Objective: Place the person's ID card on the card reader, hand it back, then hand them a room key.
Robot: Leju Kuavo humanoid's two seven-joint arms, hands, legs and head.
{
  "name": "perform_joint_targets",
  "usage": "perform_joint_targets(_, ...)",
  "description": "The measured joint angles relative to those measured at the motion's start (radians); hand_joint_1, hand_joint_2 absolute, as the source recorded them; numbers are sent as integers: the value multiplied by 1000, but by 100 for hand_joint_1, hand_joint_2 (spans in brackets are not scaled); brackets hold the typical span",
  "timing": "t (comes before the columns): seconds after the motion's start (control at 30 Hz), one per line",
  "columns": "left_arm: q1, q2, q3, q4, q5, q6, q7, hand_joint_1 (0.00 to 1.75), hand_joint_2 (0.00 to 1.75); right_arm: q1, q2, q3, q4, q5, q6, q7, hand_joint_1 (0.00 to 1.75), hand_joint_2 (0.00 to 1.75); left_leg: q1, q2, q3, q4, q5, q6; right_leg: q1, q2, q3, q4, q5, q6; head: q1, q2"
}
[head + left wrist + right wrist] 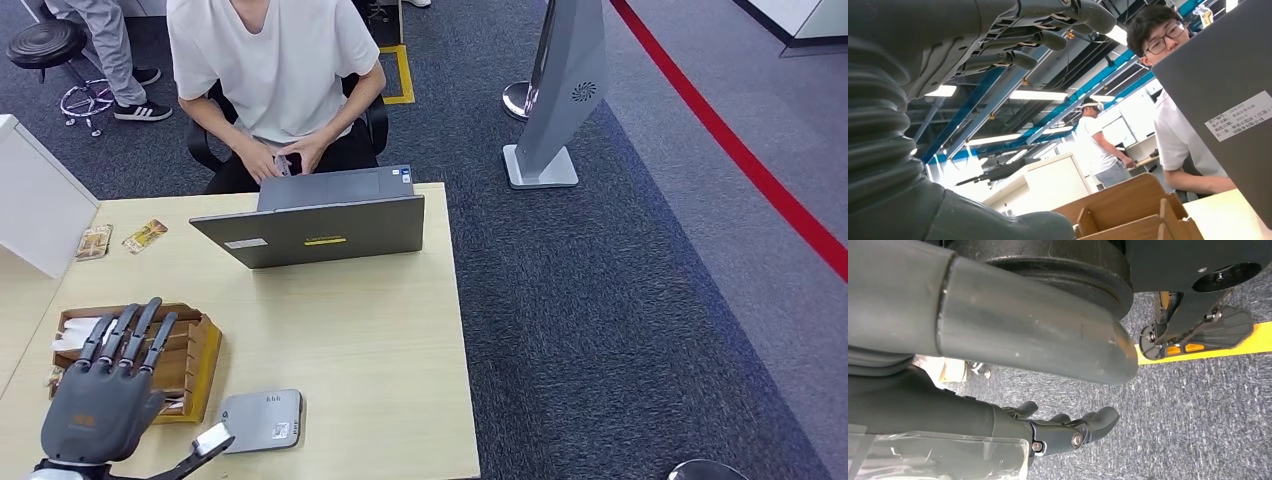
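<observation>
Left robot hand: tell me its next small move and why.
Probably reach forward toward the person, palm ready. The left robot hand hovers open over the wooden organizer, the card reader is bare, and the person holds something small beyond the laptop.

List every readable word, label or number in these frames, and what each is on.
None reads clearly.
Laptop lid white label: printed lines, too small.
Lid's yellow sticker: blurred.
Left hand orange marking: illegible.
Card reader sticker: too small.
</observation>
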Motion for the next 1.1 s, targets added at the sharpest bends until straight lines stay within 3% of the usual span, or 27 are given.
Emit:
perform_joint_targets(0.17, 58, 38, 0, -49, -3, 0, 15, 0, 175, 0, 2, -9, 0, -8, 0, -3, 0, 0, 0, 0, 0, 0, 0, 0, 0, 0, 0, 0, 0, 0, 0, 0)
perform_joint_targets(0.4, 83, 57, -1, -70, 15, -8, 29, 0, 175, 0, 6, -14, 0, -11, -1, -4, 0, 0, 0, 0, 0, 0, 0, 0, 0, 0, 0, 0, 0, 0, 0, 0)
perform_joint_targets(0.67, 73, 66, -1, -58, 75, -63, 22, 0, 175, -1, 8, -15, 0, -4, -1, -3, 0, 0, 0, -1, 0, 0, 0, 0, 0, 0, 0, 0, 0, 0, 0, 0)
perform_joint_targets(1.1, 23, 45, -1, 78, 146, -95, -6, 0, 175, -1, 8, -15, 0, 18, 1, 4, 0, 0, 0, 0, 1, 0, 0, 0, 0, -1, 0, 0, 0, 0, 0, 0)
